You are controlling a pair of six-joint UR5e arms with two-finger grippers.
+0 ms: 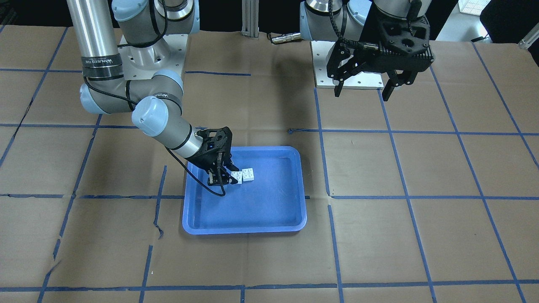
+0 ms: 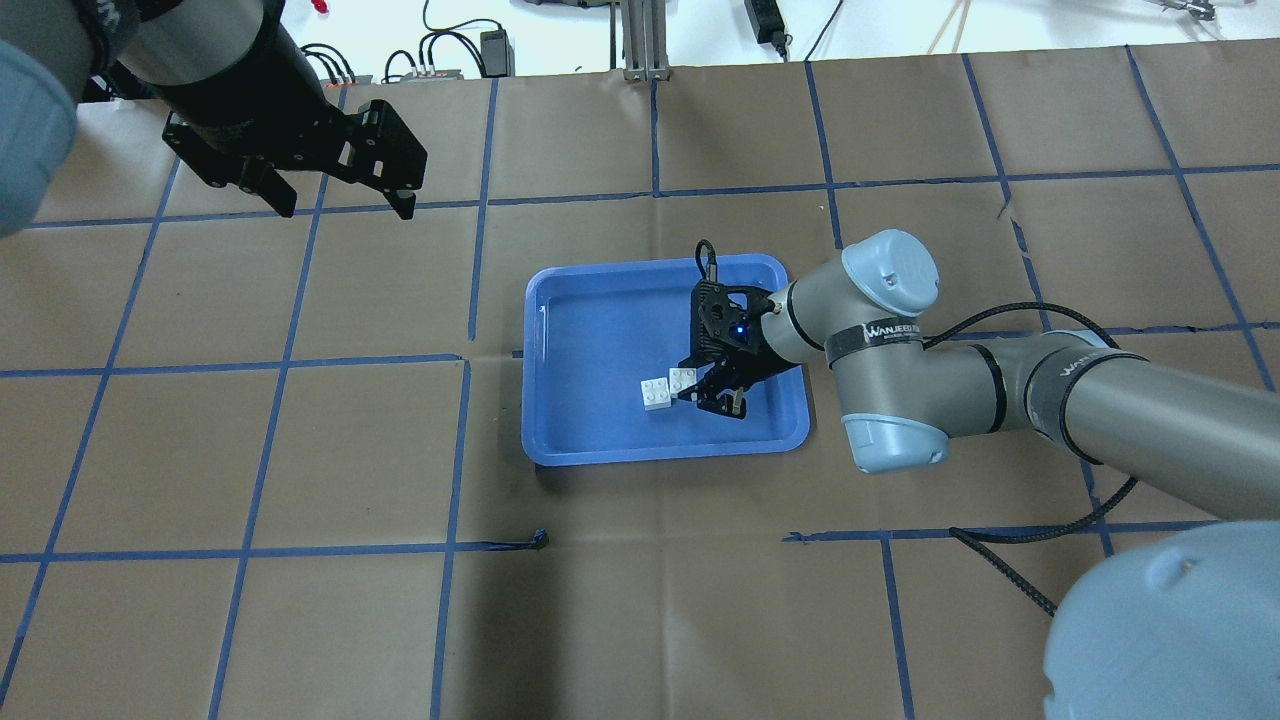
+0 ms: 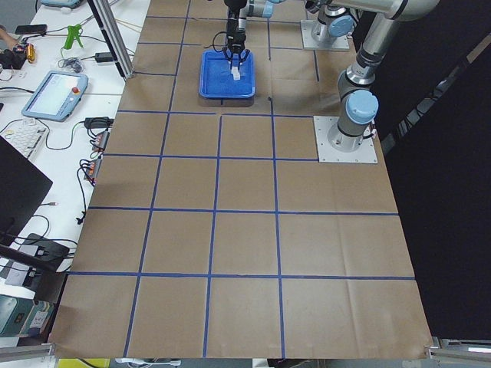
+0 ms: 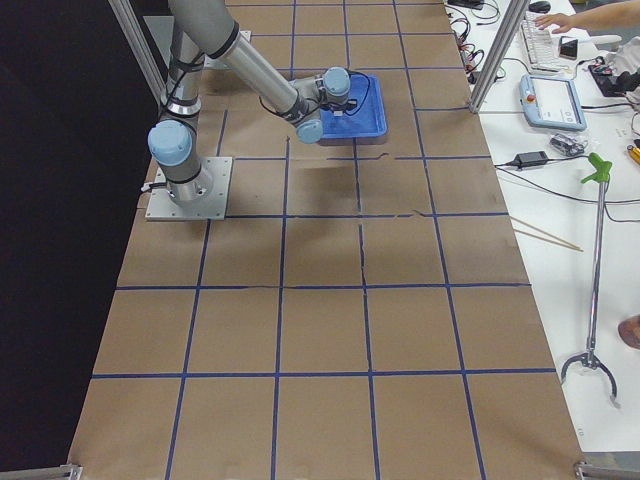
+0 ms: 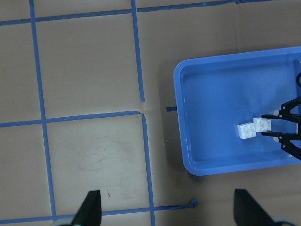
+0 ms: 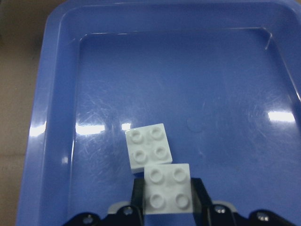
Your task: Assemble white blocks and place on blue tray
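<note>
Blocks: lying corner to corner in tray
Right gripper: clamping one block
Left gripper: hanging open, well apart

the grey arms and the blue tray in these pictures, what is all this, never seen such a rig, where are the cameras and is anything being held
These are two robot arms bolted to a table covered in brown paper with blue tape lines. Each arm ends in a two-finger gripper. Six cameras catch the same moment. One faces the robot from across the table, one looks down from behind it, two look along the table from its ends, and one rides on each wrist. On the table lies a shallow blue tray. The right gripper is down in the tray, closed on one white block. That block meets a corner of a second white block, but I cannot tell whether they are clicked together. The left gripper hangs open and empty above the table.
</note>
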